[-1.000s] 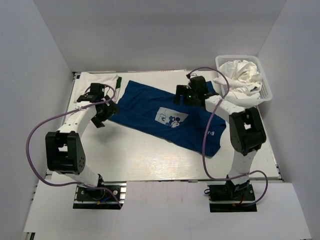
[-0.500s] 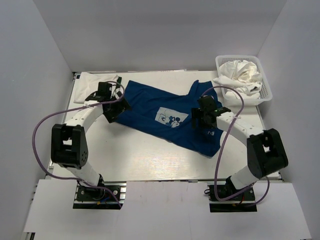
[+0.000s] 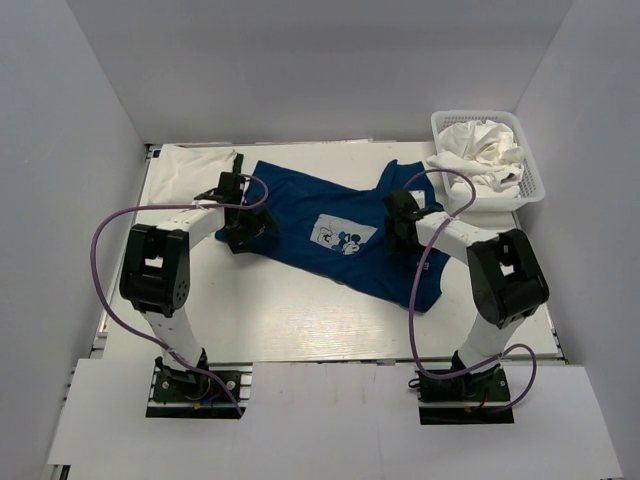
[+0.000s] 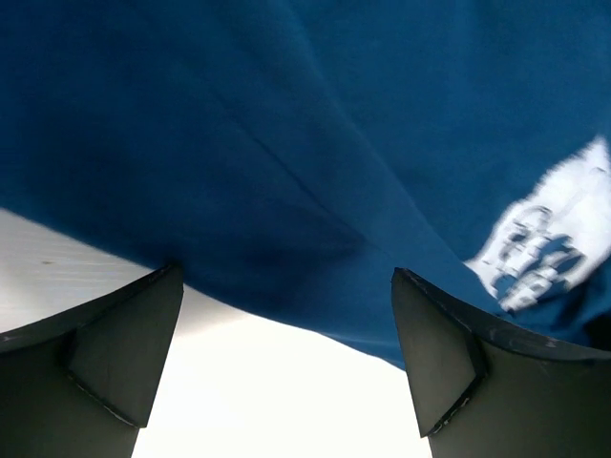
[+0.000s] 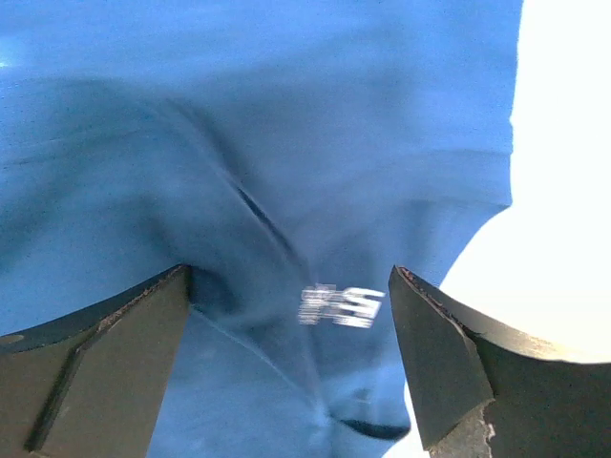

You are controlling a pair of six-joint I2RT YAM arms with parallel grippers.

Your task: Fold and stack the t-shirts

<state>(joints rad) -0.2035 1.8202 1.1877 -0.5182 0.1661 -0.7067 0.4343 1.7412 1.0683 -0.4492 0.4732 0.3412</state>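
Note:
The royal-blue t-shirt (image 3: 300, 215) lies spread flat on a slant across the table, its pale mouse print (image 3: 340, 237) facing up. My left gripper (image 3: 243, 228) is open and low over the shirt's left near edge; in the left wrist view (image 4: 286, 353) the blue cloth (image 4: 305, 143) and bare table lie between the fingers. My right gripper (image 3: 402, 226) is open over the shirt's right part; in the right wrist view (image 5: 291, 353) a small white label print (image 5: 341, 305) sits between the fingers. A white t-shirt (image 3: 190, 162) with dark edging lies at the back left.
A white lattice basket (image 3: 476, 114) stands at the back right, heaped with white shirts (image 3: 487, 150), one spilling over its left rim. The table (image 3: 300, 320) is white, with grey walls on three sides. Purple cables loop off both arms.
My left gripper has moved right, from beside the shirt's left end onto its near edge. My right gripper has come forward from the shirt's back edge to its right part.

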